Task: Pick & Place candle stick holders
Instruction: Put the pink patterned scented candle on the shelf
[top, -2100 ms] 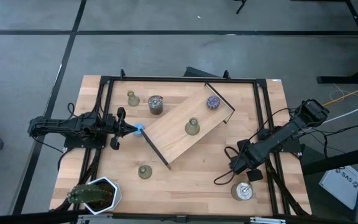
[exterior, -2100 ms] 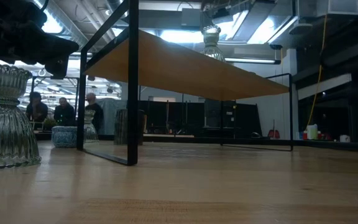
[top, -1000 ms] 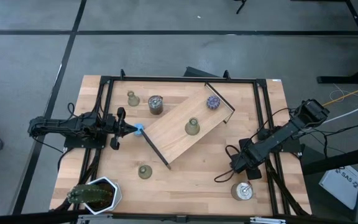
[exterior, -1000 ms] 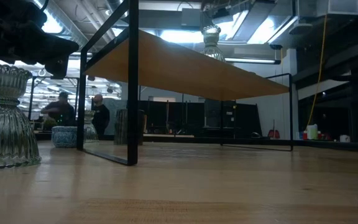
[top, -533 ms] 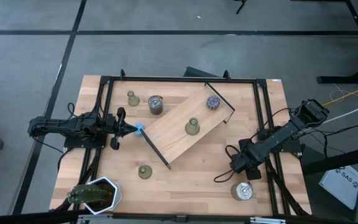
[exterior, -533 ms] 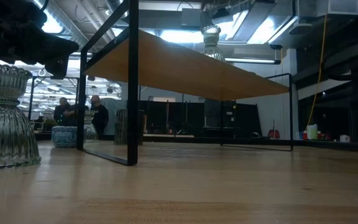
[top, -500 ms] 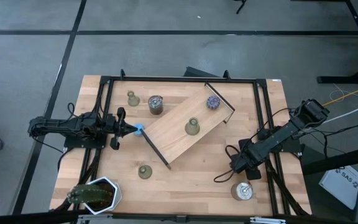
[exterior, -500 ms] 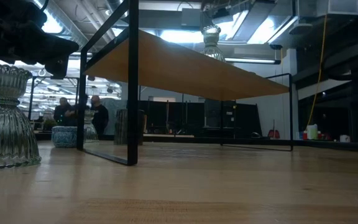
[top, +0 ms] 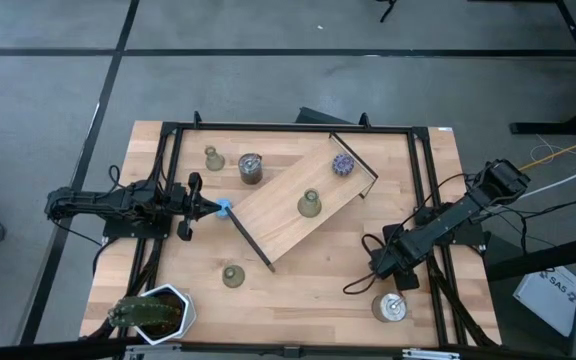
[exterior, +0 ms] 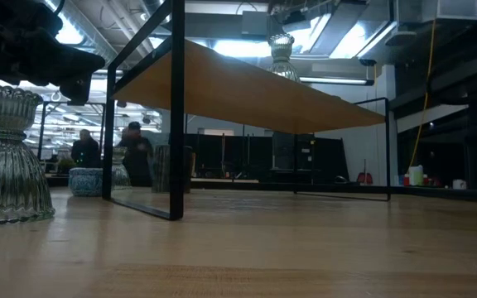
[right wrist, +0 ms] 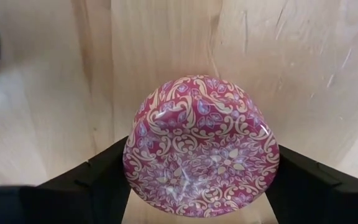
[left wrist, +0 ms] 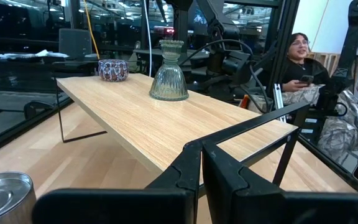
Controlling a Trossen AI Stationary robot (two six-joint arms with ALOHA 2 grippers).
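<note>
Three olive-green candle stick holders show in the high view. One point(top: 309, 204) stands on its base on the slanted wooden shelf point(top: 288, 225) and shows in the left wrist view point(left wrist: 169, 71). One point(top: 214, 158) stands on the table at the far left. One point(top: 233, 274) stands on the table near the front and shows large in the low view point(exterior: 2, 157). My left gripper point(top: 211, 207) is shut at the shelf's left corner, with a small blue puck point(top: 224, 208) just past its tips. My right gripper point(top: 388, 270) points down at the near right, shut on a pink patterned puck point(right wrist: 201, 146). My right gripper pinches the pink patterned puck by two opposite sides of its rim point(right wrist: 132, 168) between its two fingers point(right wrist: 98, 183). The fingers come from above, pointing down. The puck's patterned face is toward the wrist camera, with the table's wood behind it.
A silver tin point(top: 250, 168) stands at the far left, another point(top: 392, 306) near my right gripper. A purple puck point(top: 343, 164) lies on the shelf's far end. A potted plant point(top: 153, 312) fills the near left corner. A black frame point(top: 298, 128) rims the table. People point(exterior: 131, 153) stand beyond.
My right gripper has closed on the pink patterned puck; my left arm and all the things on the table have kept still. The people in the room behind the table have also moved.
</note>
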